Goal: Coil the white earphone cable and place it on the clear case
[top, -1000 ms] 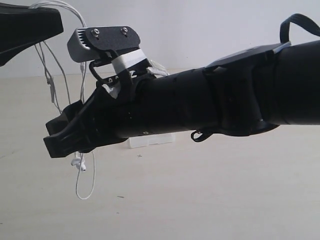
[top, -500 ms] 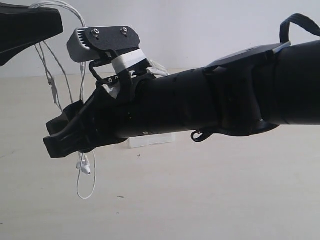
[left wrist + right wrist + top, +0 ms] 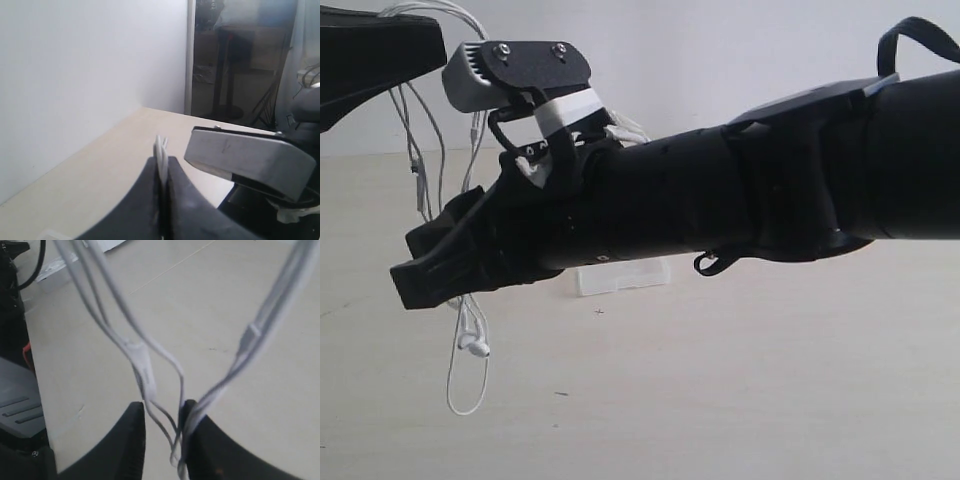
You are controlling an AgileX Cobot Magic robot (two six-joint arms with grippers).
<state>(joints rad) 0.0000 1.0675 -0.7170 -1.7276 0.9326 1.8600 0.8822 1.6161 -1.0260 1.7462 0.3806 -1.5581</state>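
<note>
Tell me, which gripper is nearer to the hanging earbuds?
Right. The right gripper sits just above the earbuds; the left gripper pinches the white earphone cable far higher up.

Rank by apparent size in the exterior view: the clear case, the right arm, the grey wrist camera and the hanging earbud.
1. right arm, close to the lens, so enlarged
2. grey wrist camera
3. clear case, partly hidden behind the arm, so its full extent is unsure
4. earbud
</note>
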